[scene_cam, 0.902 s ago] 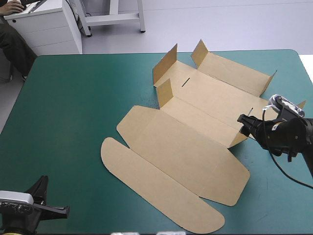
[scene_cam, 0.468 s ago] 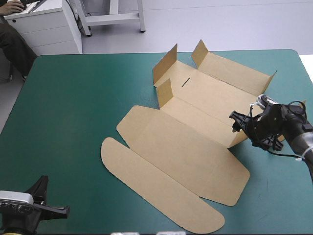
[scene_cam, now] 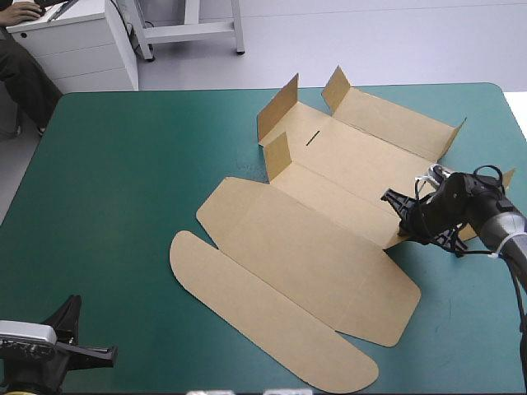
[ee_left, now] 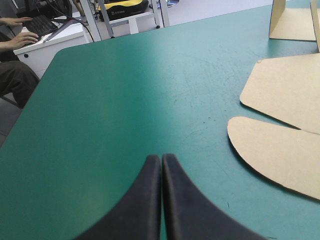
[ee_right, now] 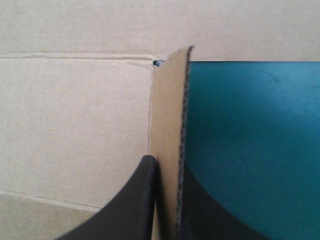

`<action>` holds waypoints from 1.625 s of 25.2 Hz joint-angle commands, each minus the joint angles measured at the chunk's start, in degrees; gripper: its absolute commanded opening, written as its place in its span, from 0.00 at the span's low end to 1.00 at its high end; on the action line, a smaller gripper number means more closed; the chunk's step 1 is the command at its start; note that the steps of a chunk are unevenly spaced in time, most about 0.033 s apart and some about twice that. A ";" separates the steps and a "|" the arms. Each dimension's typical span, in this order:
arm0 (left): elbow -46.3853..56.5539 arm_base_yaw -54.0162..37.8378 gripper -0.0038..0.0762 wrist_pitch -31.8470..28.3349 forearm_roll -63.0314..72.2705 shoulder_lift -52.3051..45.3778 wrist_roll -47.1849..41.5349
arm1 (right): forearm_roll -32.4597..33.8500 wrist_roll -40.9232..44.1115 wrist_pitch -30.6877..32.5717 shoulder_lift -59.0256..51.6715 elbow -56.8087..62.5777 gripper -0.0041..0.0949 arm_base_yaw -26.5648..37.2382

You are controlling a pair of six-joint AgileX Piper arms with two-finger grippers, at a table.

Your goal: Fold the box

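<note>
Right wrist view shows us what the high view hides: our right gripper [ee_right: 167, 162] pinching a raised flap [ee_right: 170, 110] of the box [scene_cam: 313, 247] spread on the teal-green cover [scene_cam: 123, 181], our left gripper [ee_left: 161, 159] clenched, empty.

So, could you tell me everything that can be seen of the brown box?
The box is one cut sheet of brown board, lying right of centre on the teal-green table. Its near part, a wide panel and a long rounded flap, lies flat. In the far part, short flaps and a long far wall stand up, and a thin slot is cut in the base. The right gripper is shut on one upright flap at the box's right side. Nothing else touches it.
</note>
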State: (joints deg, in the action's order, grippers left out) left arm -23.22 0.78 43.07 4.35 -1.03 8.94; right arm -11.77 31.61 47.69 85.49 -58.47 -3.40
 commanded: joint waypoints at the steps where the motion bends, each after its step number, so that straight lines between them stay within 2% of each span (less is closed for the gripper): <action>1: -1.25 0.23 0.04 -4.61 0.20 -0.66 -0.57 | 0.16 -2.16 -1.13 -1.63 -1.80 0.03 0.34; 4: -1.25 0.23 0.04 -4.61 0.20 -0.66 -0.57 | 1.51 -6.07 -1.13 -1.63 -1.80 0.03 0.34; 6: -1.25 0.23 0.04 -4.61 0.20 -0.66 -0.57 | 2.90 -14.26 -1.03 -1.63 -1.80 0.03 0.34; 7: -1.25 0.23 0.04 -4.61 0.20 -0.66 -0.57 | 2.90 -21.58 -0.91 -1.35 -2.53 0.03 0.34; 10: -1.25 0.23 0.04 -4.61 0.20 -0.66 -0.57 | 2.38 -32.68 -0.61 -0.02 -6.20 0.03 0.18; 12: -1.25 0.23 0.04 -4.61 0.20 -0.66 -0.57 | 0.67 -38.91 -0.21 0.92 -8.91 0.03 0.18; 13: -1.25 0.23 0.04 -4.61 0.20 -0.66 -0.57 | -1.72 -44.94 0.50 1.61 -11.40 0.03 0.18; 16: -1.25 0.23 0.04 -4.61 0.20 -0.66 -0.57 | -6.21 -60.00 5.76 4.50 -19.97 0.03 -0.04; 18: -1.25 0.23 0.04 -4.61 0.20 -0.66 -0.57 | -5.85 -68.78 13.29 7.72 -26.96 0.03 -1.68; 21: -1.25 0.23 0.04 -4.61 0.20 -0.66 -0.57 | -4.42 -70.90 17.46 13.44 -37.15 0.02 -6.06; 24: -1.25 0.23 0.04 -4.61 0.20 -0.66 -0.57 | -4.42 -72.87 17.74 17.01 -42.89 0.02 -9.65; 28: -1.25 0.23 0.04 -4.61 0.20 -0.66 -0.57 | -4.07 -80.40 17.74 21.03 -47.76 0.02 -15.01; 34: -1.25 0.23 0.04 -4.61 0.32 -0.66 -0.57 | -0.67 -89.90 15.93 25.04 -50.90 0.02 -21.83; 41: -1.25 0.23 0.04 -4.61 0.32 -0.66 -0.57 | 0.09 -99.25 9.88 26.74 -50.90 0.02 -26.70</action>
State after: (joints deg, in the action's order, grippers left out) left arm -23.22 0.78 43.07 4.35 -1.03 8.94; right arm -11.29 -62.89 61.03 115.27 -107.33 -28.91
